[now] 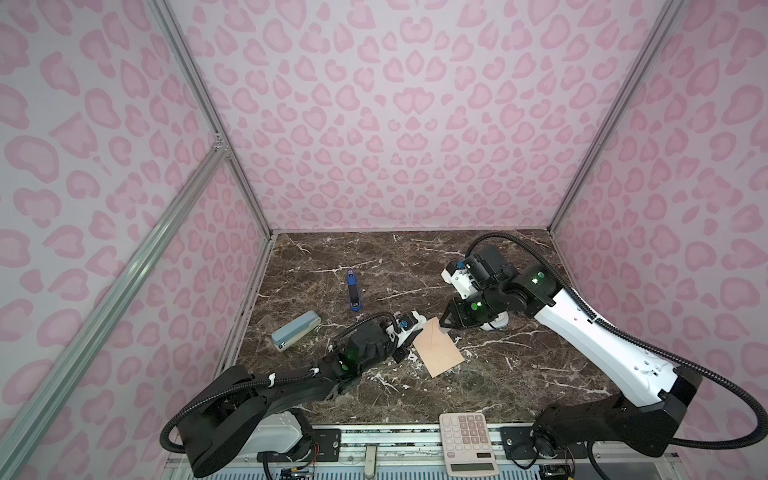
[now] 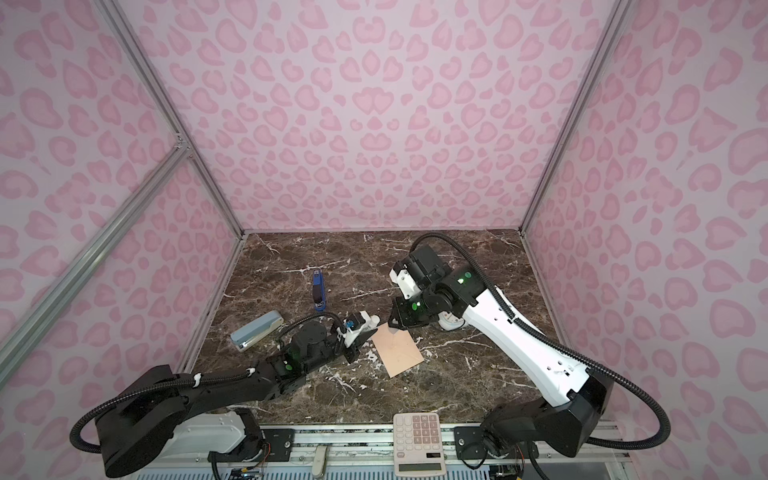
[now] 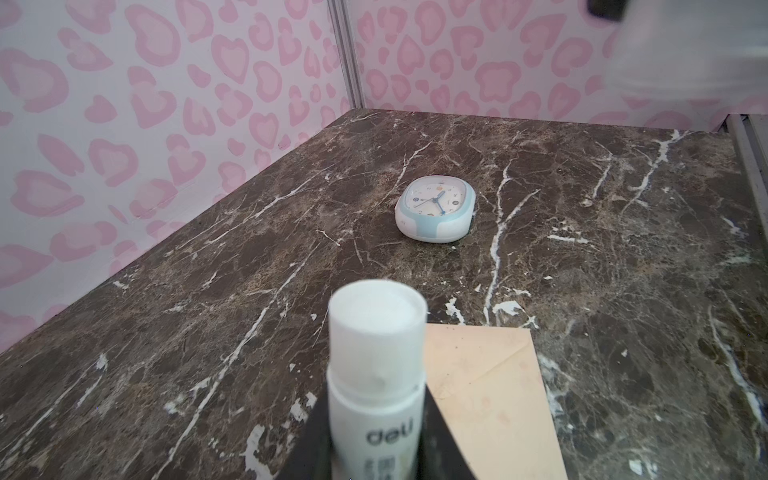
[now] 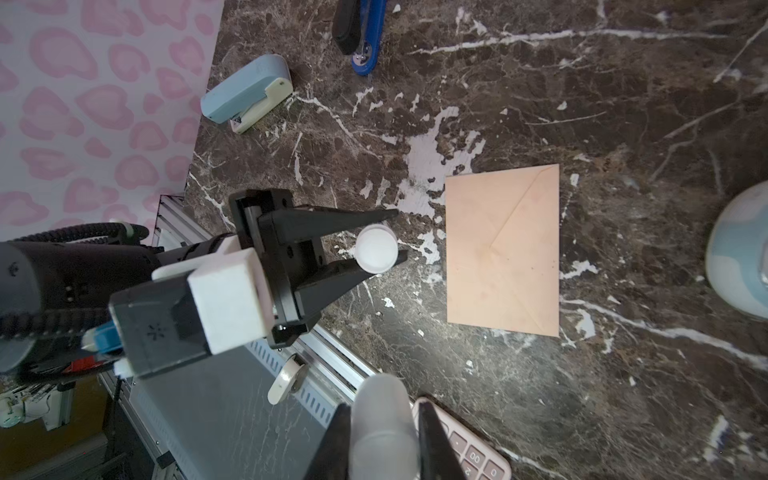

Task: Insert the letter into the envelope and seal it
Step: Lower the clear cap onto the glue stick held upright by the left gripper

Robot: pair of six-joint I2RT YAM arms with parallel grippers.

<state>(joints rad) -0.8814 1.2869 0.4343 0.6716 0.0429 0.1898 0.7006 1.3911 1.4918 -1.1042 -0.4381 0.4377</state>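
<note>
Two sets: left fingers (image 4: 332, 220) beside envelope (image 4: 503, 249), right fingers (image 4: 332, 453) raised clear.

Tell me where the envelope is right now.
The envelope lies flat on the table, mid-scene in both top views, the left gripper with its glue stick just left of it and the right gripper by its far corner.

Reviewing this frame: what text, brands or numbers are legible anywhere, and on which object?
"deli": on the glue stick held by the left end effector; smaller print below it is blurred.
"00", "0": on keys of the calculator; other keys unreadable.
Dial numerals on the clock: too small to read.
</note>
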